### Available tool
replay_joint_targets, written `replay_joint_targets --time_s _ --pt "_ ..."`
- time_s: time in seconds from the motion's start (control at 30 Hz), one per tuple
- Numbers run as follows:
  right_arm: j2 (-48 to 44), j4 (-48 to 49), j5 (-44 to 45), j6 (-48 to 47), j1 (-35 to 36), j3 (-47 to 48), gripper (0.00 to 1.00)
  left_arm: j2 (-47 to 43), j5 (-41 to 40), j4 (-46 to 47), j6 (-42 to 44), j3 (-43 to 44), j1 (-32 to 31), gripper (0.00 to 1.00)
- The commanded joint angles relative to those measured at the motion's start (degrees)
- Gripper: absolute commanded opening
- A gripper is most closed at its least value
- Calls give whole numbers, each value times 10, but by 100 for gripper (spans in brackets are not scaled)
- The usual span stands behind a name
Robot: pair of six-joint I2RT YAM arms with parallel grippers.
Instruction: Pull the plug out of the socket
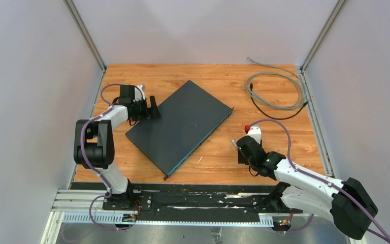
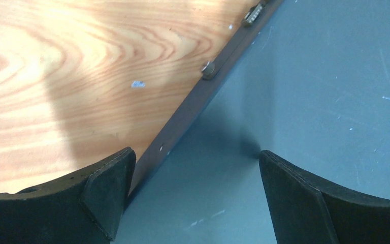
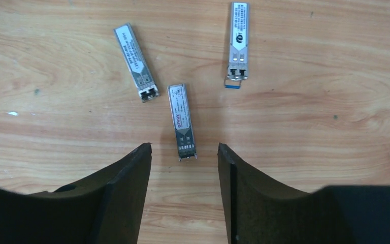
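Left end effector (image 2: 194, 155) is open, jaws straddling the switch (image 1: 180, 124) edge, not clamped. Right end effector (image 3: 183, 146) is open too, over the middle plug (image 3: 182, 119). It lies loose on the table (image 1: 218, 81), with a second plug (image 3: 135, 61) and third plug (image 3: 237, 40) beyond. Can't tell if any socket is still occupied. If so: brace the switch first, grip the plug body square, pull straight along the port, no twisting.

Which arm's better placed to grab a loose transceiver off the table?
Right, likely. The right gripper hangs open over the middle transceiver, lined up with its finger gap. The left gripper sits open at the edge of the switch.
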Motion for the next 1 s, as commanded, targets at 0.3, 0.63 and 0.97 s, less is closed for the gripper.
replay_joint_targets --time_s 0.3,0.63,0.97 --pt "-99 -121 157 -25 -22 133 100 -304 -162 -187 -116 15 -7 100" --pt "-120 -137 241 -73 -22 183 100 -564 -335 -328 -150 -2 -7 100" --pt "-112 -138 273 -70 -22 176 100 -592 -348 -359 -146 -14 -7 100"
